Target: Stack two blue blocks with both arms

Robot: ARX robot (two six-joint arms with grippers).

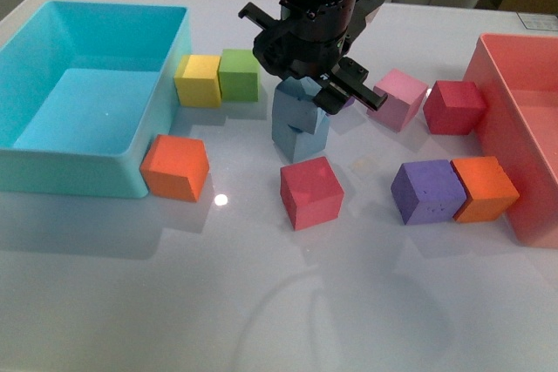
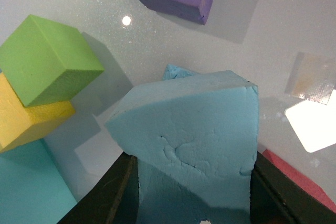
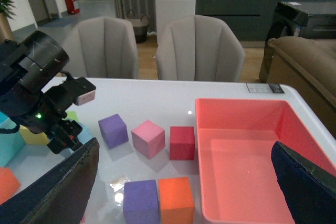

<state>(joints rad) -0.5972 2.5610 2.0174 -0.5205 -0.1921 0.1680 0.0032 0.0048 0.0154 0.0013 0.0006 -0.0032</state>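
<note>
My left gripper (image 1: 305, 84) is opening around a sky-blue block (image 1: 295, 102) at the table's middle, and the block is tilted. It sits directly over the second blue block (image 1: 307, 138), which stands on the table; I cannot tell whether they touch. In the left wrist view the upper block (image 2: 194, 135) fills the space between the black jaws of the left gripper (image 2: 191, 192). A corner of the lower block (image 2: 176, 72) peeks out behind it. My right gripper (image 3: 184, 192) is open and empty, high above the table's right side.
A turquoise bin (image 1: 87, 93) stands at the left and a pink bin (image 1: 523, 128) at the right. Yellow (image 1: 199, 80), green (image 1: 239, 74), orange (image 1: 176, 167), red (image 1: 310, 191), pink (image 1: 399, 98), dark red (image 1: 453, 107), purple (image 1: 427, 191) and orange (image 1: 485, 187) cubes surround the stack.
</note>
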